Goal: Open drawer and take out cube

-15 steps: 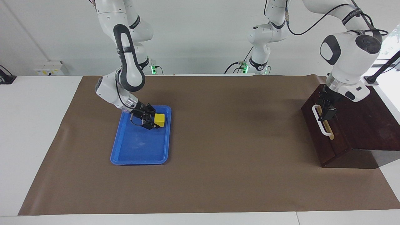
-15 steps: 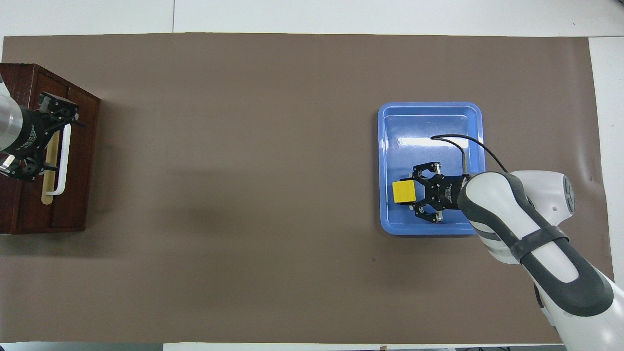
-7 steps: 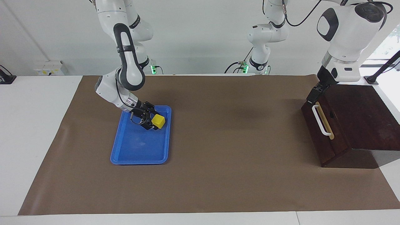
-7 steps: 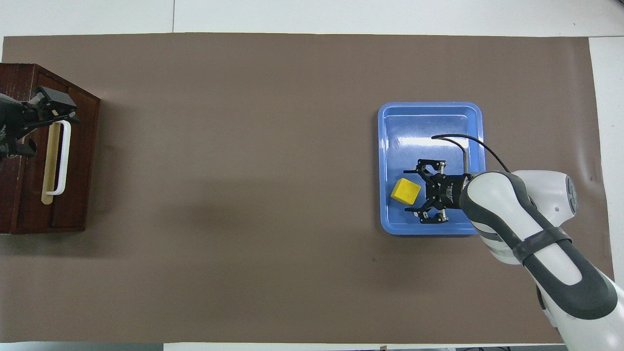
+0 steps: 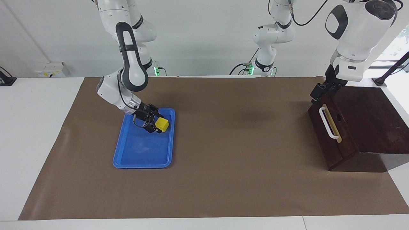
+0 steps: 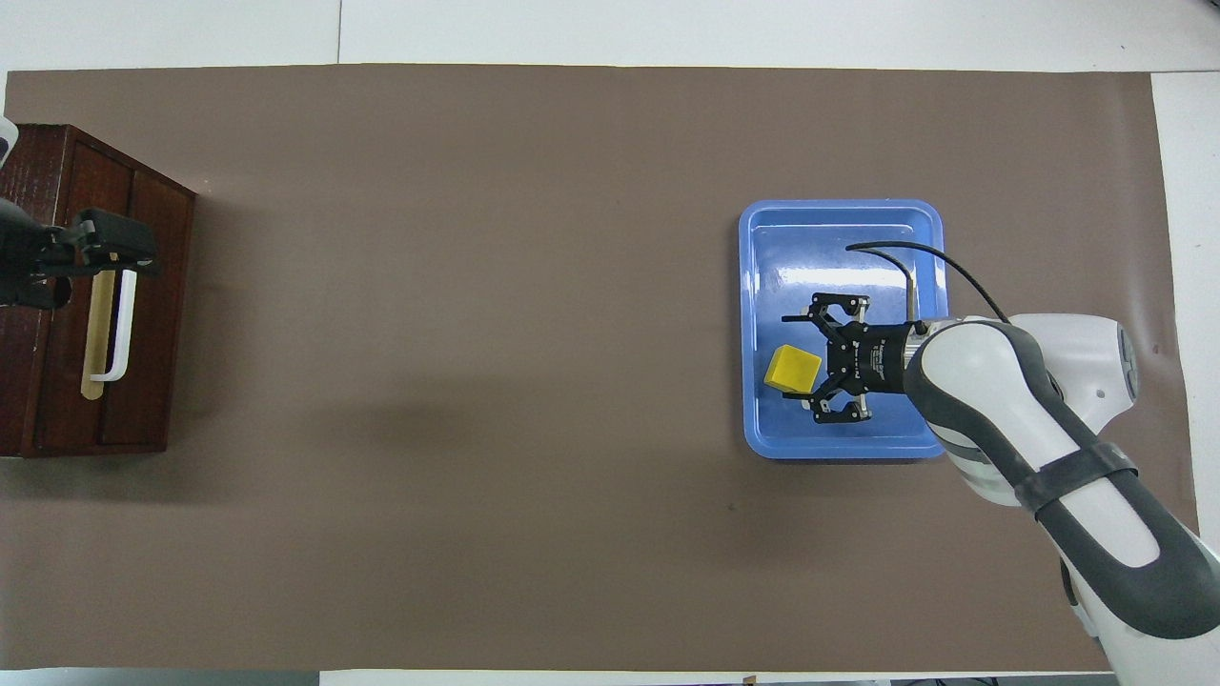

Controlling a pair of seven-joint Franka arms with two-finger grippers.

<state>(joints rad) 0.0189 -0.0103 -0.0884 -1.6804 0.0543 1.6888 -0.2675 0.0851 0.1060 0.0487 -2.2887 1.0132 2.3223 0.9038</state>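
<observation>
Right arm comes down bent at the elbow, wrist angled low into the blue tray [image 5: 143, 153]; right gripper [image 5: 152, 124] fingers spread, released, holding nothing. The cube [image 5: 162, 124] sits in the tray's robot-side half, loose just off the fingertips; contact with them unclear. Left arm is up with its wrist pointing down, left gripper [image 5: 319, 91] over the middle of the dark box's front top edge; I can't tell how its fingers stand, nothing visibly in them. The drawer [image 5: 330, 131] is pushed in flush, white handle [image 5: 326, 122] free, front facing the tray. Wide bare stretch of brown mat [image 5: 243, 153] between tray and box, more of it out to the mat's edge farthest from the robots. White tabletop [image 5: 32, 134] around the mat, plain white wall at the robots' end.
</observation>
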